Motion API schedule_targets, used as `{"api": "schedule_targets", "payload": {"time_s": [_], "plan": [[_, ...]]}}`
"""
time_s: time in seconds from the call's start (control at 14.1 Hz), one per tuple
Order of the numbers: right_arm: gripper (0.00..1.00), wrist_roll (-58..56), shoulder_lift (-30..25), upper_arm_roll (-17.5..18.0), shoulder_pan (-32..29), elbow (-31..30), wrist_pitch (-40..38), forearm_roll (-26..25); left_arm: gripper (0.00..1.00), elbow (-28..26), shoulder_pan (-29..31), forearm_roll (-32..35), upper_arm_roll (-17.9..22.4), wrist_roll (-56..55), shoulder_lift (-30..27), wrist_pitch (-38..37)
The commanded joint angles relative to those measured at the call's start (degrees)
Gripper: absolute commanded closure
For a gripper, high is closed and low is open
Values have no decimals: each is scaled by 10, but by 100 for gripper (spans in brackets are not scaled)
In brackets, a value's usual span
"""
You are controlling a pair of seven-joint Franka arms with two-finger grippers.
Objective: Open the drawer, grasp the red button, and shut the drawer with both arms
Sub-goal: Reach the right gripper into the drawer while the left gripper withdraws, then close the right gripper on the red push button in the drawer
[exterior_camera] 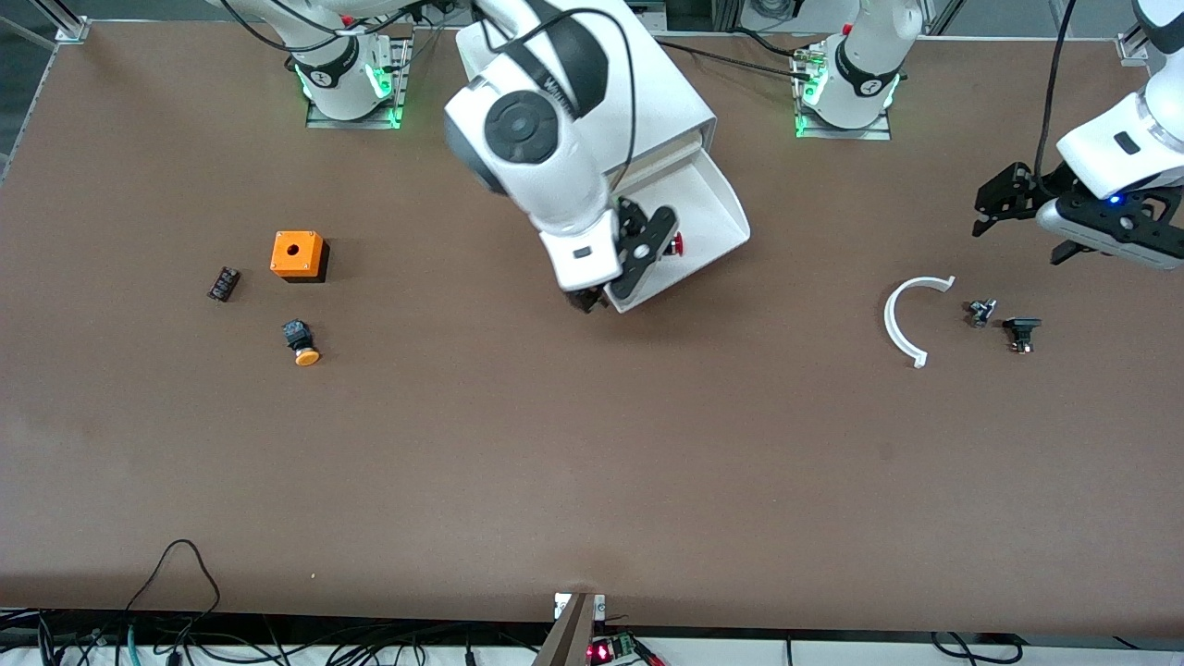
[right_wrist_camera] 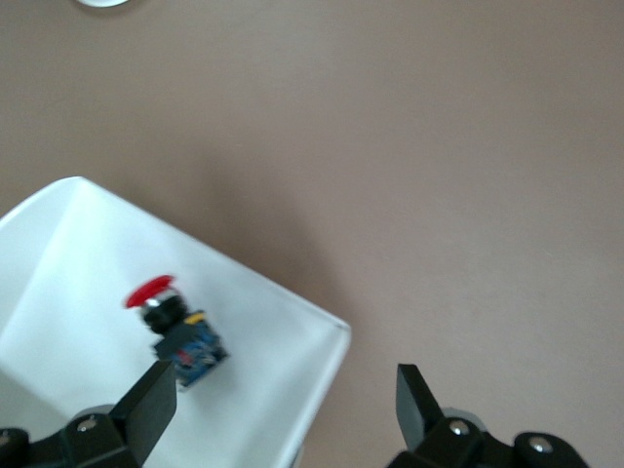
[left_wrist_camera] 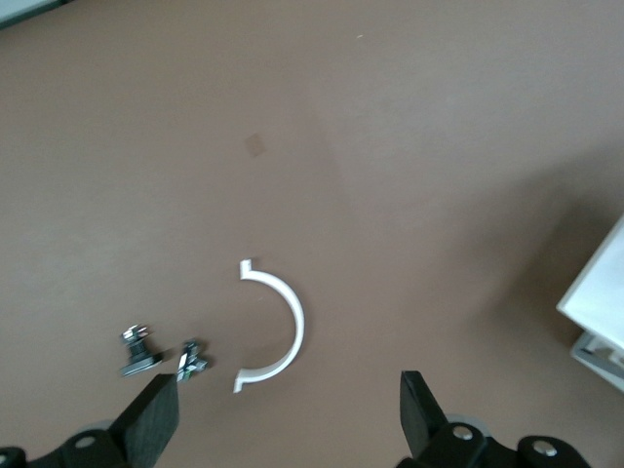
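Drawer (exterior_camera: 712, 208) open; button (right_wrist_camera: 175, 327) inside; right end effector (right_wrist_camera: 283, 409) above it, spread, should centre before descending; left end effector (left_wrist_camera: 288, 414) spread, waiting over desk (exterior_camera: 592, 462).

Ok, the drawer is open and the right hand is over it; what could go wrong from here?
1. The right hand is open, but the red button sits off to one finger's side, not between them, so closing now could miss or knock it.
2. The button is near the drawer wall, so a finger might hit the rim.
3. The left hand, open, waits over the table, away from the drawer.
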Motion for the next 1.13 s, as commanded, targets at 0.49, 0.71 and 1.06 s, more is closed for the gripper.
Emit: {"api": "schedule_targets", "payload": {"time_s": [0.49, 0.71, 1.06], "plan": [[0, -109, 35, -6, 70, 6, -23, -146, 0, 6, -20, 21, 21, -50, -3, -26], [0, -174, 52, -6, 69, 6, -21, -125, 0, 6, -20, 21, 21, -61, -3, -26], [0, -178, 59, -1, 71, 6, -16, -109, 0, 7, -20, 21, 21, -61, -4, -26]]}}
